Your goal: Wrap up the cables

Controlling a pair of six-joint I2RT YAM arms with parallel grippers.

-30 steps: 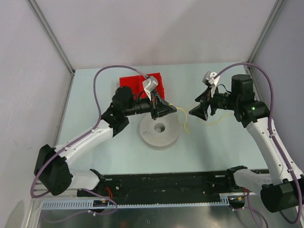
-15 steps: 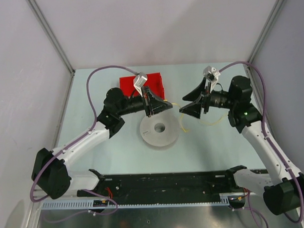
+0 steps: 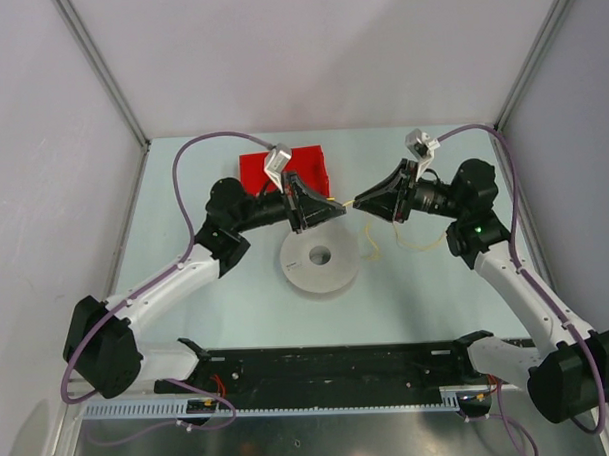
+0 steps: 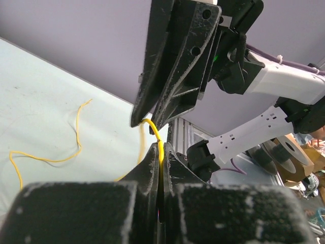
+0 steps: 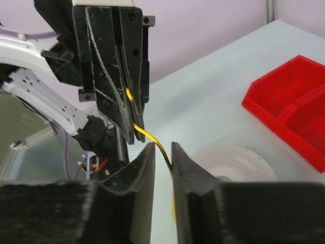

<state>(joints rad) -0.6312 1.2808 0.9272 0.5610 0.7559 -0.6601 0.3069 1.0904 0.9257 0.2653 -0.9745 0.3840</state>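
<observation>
Yellow cable (image 5: 145, 133), thread-thin and kinked: one stretch is lifted off the surface (image 3: 437, 293) between the two gripper tips, and the rest trails loose on the surface to the right of the white spool (image 3: 319, 255). We judge that the arms meet tip to tip just above and beyond the spool to pass the strand across, so a hand-over comes before any winding. Left gripper (image 3: 341, 210): fingers pressed together, pinching the cable. Right gripper (image 3: 358, 203): fingers narrowly parted, with the cable running in the gap. We see no clamp on it yet.
</observation>
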